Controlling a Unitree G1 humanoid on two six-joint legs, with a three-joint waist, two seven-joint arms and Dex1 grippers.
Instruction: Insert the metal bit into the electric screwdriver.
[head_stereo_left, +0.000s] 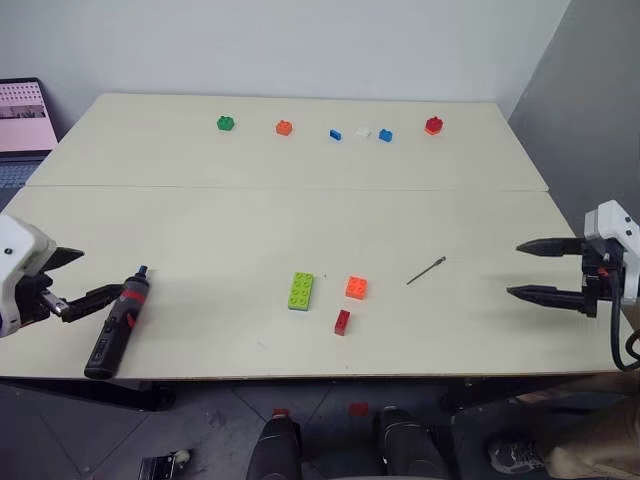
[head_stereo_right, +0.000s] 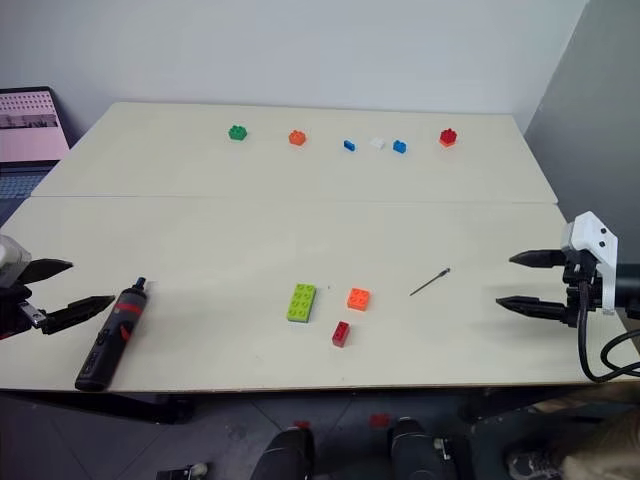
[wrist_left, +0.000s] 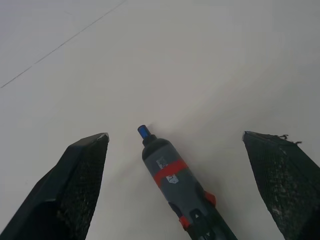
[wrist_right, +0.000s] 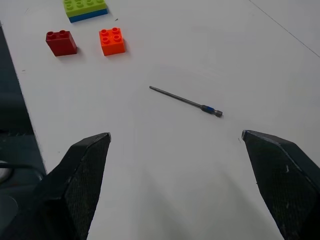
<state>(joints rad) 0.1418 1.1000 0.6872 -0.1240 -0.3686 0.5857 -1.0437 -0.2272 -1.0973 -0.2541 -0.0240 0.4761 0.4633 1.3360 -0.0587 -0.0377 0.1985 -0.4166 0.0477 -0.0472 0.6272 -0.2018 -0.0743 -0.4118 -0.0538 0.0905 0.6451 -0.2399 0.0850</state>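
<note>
One screwdriver (head_stereo_left: 118, 324) — one bit (head_stereo_left: 426, 270)

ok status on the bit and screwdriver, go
Left gripper open beside electric screwdriver, nothing held. Right gripper open, empty. Metal bit lies loose on table. Nothing in the way.

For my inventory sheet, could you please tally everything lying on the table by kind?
Toy bricks: 9, six in the far row from the green brick to the red brick, three near the middle by the lime brick
Metal bit: 1
Electric screwdriver: 1
Total: 11
</note>
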